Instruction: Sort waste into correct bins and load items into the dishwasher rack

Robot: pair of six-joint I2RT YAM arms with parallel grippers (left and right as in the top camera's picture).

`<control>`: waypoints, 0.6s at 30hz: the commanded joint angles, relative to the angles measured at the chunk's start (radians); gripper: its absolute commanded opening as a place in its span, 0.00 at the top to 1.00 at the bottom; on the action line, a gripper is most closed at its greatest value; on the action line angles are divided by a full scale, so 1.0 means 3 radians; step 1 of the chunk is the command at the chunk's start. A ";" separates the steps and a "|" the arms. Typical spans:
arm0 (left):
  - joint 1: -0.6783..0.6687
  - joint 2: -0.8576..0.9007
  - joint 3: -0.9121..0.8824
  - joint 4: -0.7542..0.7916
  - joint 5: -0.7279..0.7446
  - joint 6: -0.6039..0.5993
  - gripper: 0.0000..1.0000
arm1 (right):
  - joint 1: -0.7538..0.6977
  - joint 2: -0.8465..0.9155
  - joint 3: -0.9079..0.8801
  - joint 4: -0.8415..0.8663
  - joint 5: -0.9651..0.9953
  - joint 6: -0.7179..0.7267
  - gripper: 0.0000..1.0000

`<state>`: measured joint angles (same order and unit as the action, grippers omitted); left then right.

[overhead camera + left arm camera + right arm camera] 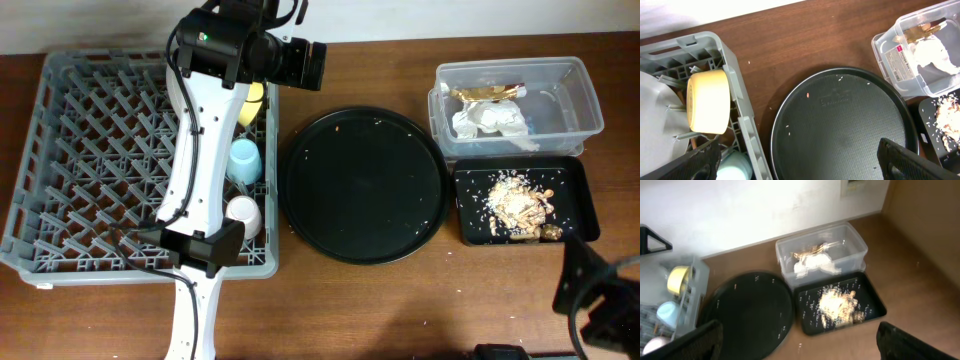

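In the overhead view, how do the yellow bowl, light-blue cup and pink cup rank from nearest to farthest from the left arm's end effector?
From the left end effector:
1. Yellow bowl, in the rack at its top right corner, just beside the end effector.
2. Light-blue cup, lower along the rack's right edge.
3. Pink cup, lowest on that edge.

The round black tray (pixel 362 185) lies low in the middle, open above; bare worktop (pixel 400 300) runs along the near edge. The left arm (pixel 200 150) overhangs the dishwasher rack's (pixel 80 150) right columns. The clear tub (pixel 590 95) and shallow black tray (pixel 578 190) crowd the right, seemingly touching.
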<state>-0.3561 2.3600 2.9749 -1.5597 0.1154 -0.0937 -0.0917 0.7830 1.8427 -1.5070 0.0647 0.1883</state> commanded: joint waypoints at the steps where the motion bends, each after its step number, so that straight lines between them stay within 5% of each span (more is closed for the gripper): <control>1: 0.0009 -0.0008 0.0010 0.0006 -0.0025 0.0055 0.01 | -0.0003 -0.0273 -0.0637 0.0408 0.0174 -0.0058 0.02; 4: 0.0009 -0.0009 0.0010 0.0006 -0.0025 0.0055 0.01 | 0.0000 -0.0696 -0.1647 0.1247 0.0055 -0.0092 0.02; 10: 0.0009 -0.0009 0.0010 0.0006 -0.0025 0.0055 0.01 | 0.0004 -0.1542 -0.4178 0.3873 -0.0717 -0.0090 0.02; 14: 0.0009 -0.0008 0.0010 0.0006 -0.0025 0.0055 0.01 | 0.0058 -0.1888 -0.5172 0.4865 -0.0752 -0.0092 0.02; 18: 0.0009 -0.0009 0.0010 0.0006 -0.0025 0.0055 0.01 | 0.0158 -0.2248 -0.5749 0.5177 -0.0609 -0.0092 0.01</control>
<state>-0.3561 2.3600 2.9749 -1.5600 0.1154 -0.0937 -0.0650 0.1741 0.1894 0.0257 -0.1295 0.1711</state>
